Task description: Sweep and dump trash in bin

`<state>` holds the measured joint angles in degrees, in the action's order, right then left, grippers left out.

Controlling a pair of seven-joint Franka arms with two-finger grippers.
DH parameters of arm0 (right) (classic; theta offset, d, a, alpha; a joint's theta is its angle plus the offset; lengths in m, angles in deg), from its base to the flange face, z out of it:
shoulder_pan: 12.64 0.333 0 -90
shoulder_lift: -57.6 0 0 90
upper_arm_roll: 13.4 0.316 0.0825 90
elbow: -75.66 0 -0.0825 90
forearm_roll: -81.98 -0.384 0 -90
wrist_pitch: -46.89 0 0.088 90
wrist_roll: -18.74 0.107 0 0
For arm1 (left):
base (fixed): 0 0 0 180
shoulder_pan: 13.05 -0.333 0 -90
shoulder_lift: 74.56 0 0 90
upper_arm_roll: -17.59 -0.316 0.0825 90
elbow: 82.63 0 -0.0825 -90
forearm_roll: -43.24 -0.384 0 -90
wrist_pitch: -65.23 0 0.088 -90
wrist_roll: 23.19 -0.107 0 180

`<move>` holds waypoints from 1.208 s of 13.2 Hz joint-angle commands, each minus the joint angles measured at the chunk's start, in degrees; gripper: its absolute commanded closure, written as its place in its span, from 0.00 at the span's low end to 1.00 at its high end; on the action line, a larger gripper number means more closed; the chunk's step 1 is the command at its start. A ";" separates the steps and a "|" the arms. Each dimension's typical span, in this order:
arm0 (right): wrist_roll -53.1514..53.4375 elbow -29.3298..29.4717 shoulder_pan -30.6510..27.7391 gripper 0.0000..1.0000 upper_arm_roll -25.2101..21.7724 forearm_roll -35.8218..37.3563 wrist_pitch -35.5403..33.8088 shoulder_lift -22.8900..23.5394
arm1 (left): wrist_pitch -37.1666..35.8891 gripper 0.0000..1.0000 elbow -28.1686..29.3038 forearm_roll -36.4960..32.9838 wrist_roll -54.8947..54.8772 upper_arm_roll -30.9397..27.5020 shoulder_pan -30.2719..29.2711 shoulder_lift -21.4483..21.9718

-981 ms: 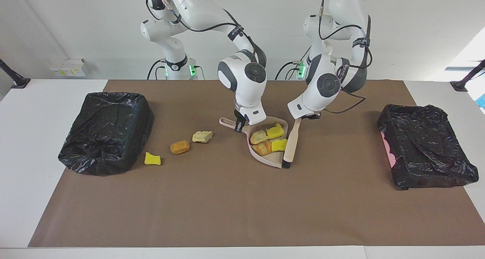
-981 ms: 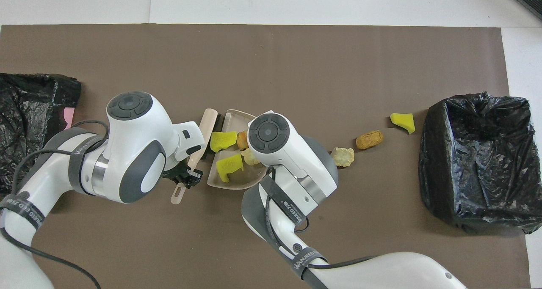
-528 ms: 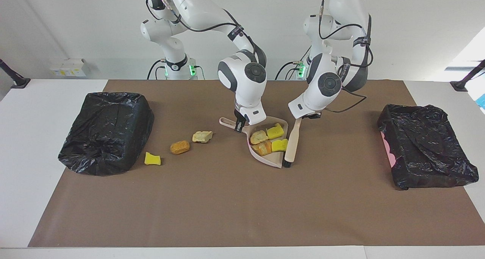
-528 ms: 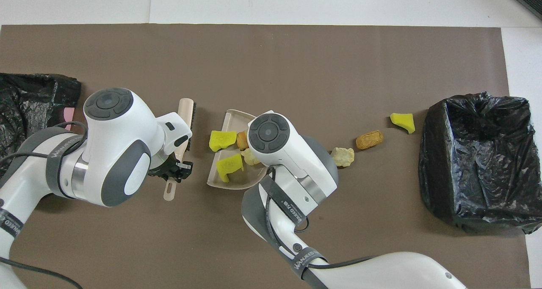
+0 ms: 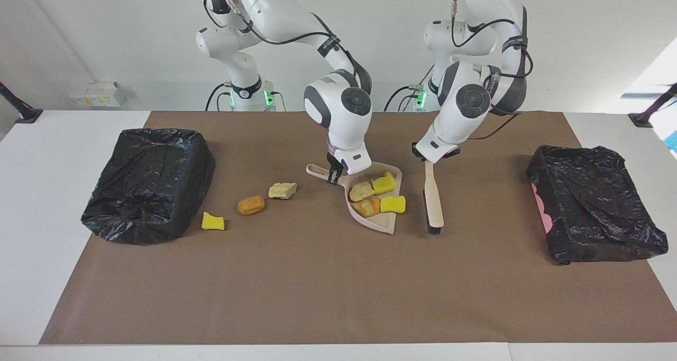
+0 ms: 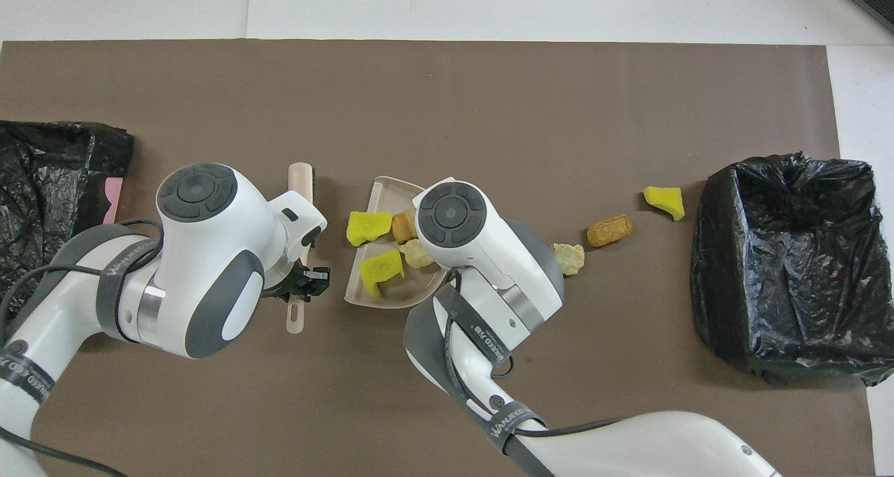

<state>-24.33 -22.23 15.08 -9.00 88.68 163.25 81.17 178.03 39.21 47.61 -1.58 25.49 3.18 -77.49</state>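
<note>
We list the contents largest first.

Brown mat [image 5: 317,287]: covers most of the table in both views.

Open bin [image 5: 151,184]: lined in black plastic, at the left of the facing view and the right of the overhead view. A second black-bagged bin [image 5: 595,202] sits at the facing view's right.

Dustpan [image 5: 378,221]: beige, at the centre of the facing view. The right gripper [image 5: 334,175] is clamped on its handle, the pan resting on the mat.

Brush [image 5: 432,202]: beige with dark bristles, just right of the pan in the facing view and apart from it. The left gripper [image 5: 429,159] is closed on its handle end.

Trash: seven scraps. Four lie in the pan [image 5: 376,194], two yellow and two tan or orange. Three lie loose on the mat, left of centre in the facing view: a pale chunk [image 5: 282,190], an orange chunk [image 5: 250,205] and a yellow piece [image 5: 212,221] just beside the open bin.

Handling: we judge the scraps light, soft and springy, apt to roll or bounce under a brisk stroke. We would not pinch them; push each low on its side with the bristles.
</note>
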 commanded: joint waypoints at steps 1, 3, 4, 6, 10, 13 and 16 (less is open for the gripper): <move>-4.73 -0.37 -2.50 1.00 0.61 -2.55 1.33 -1.16 | 1.19 1.00 2.61 -0.94 1.50 0.00 0.64 2.84; -9.38 0.16 -4.78 1.00 0.61 -5.63 1.33 -1.94 | 0.67 1.00 2.70 -0.86 2.89 1.67 0.64 3.19; -12.10 0.42 -5.75 1.00 0.61 -6.16 0.80 -2.38 | 0.49 1.00 3.57 -0.77 5.69 3.33 0.64 3.80; -16.85 0.42 -8.73 1.00 0.61 -8.44 -0.51 -3.88 | 0.49 1.00 5.77 -0.33 11.14 7.28 0.64 5.74; -29.33 1.56 -15.93 1.00 0.52 -10.39 -8.67 -6.78 | 1.36 1.00 11.99 7.04 14.24 14.05 0.91 11.00; -37.51 2.09 -22.87 1.00 0.61 -10.48 -14.39 -8.36 | 4.52 1.00 19.47 13.62 14.77 20.38 0.99 18.03; -45.59 4.11 -28.68 1.00 0.52 -10.39 -19.58 -8.36 | 6.63 1.00 25.89 20.31 14.77 24.08 2.83 24.97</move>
<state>-65.00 -19.39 -10.16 -9.20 79.85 146.88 73.27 181.95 58.63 64.20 12.93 48.87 4.30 -60.09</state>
